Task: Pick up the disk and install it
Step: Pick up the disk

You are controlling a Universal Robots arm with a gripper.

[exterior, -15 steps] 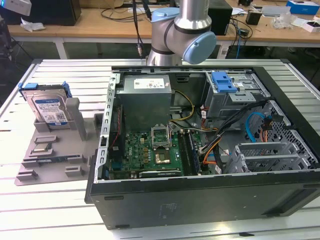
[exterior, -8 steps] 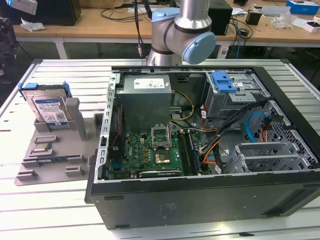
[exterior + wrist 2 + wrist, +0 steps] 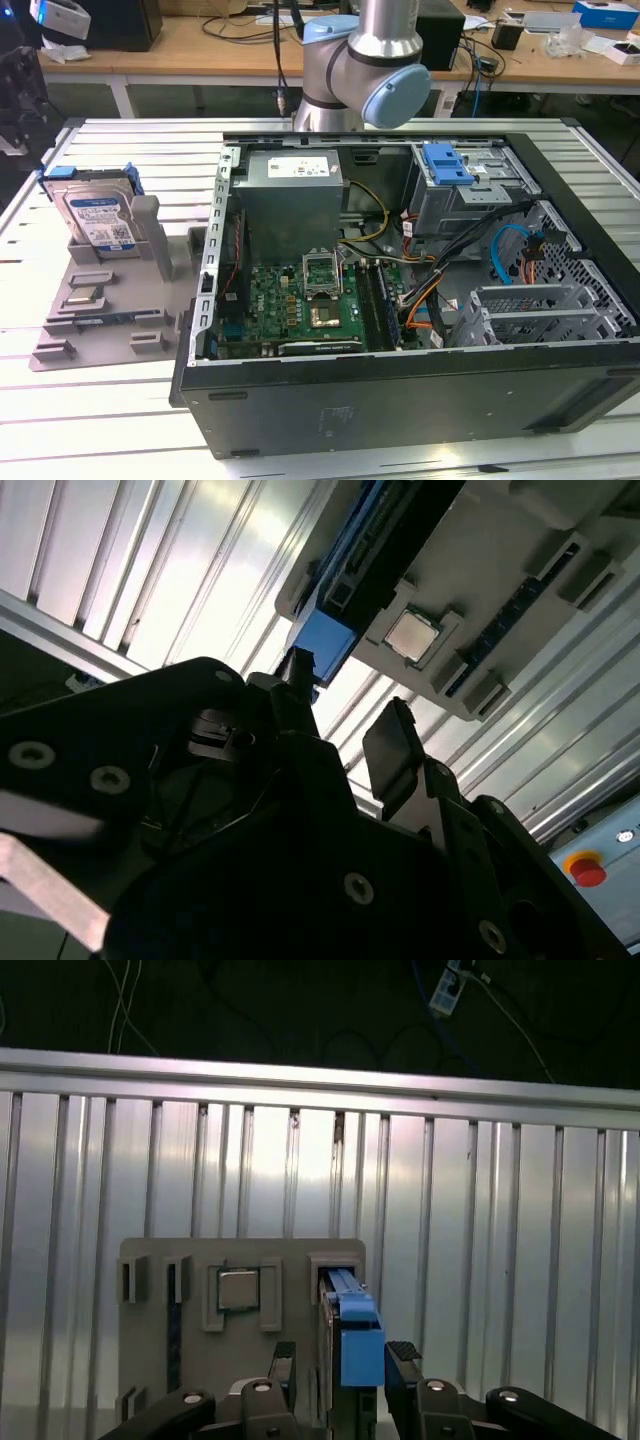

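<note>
Released, empty gripper (image 3: 342, 1360) faces the upright disk (image 3: 100, 215) in its grey holder (image 3: 110, 320), beside the open computer case (image 3: 400, 400)

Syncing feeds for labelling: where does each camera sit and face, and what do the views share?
Exterior view: apart from the robot, looking down into the open black metal computer case; the silver-and-blue arm shows.
First wrist view: on the wrist, facing the grey plastic fixture squarely; the open gripper shows.
Second wrist view: on the wrist, looking aslant past the gripper's dark body.
Shared: all three see the silver-grey, blue-railed disk standing in that fixture.
</note>
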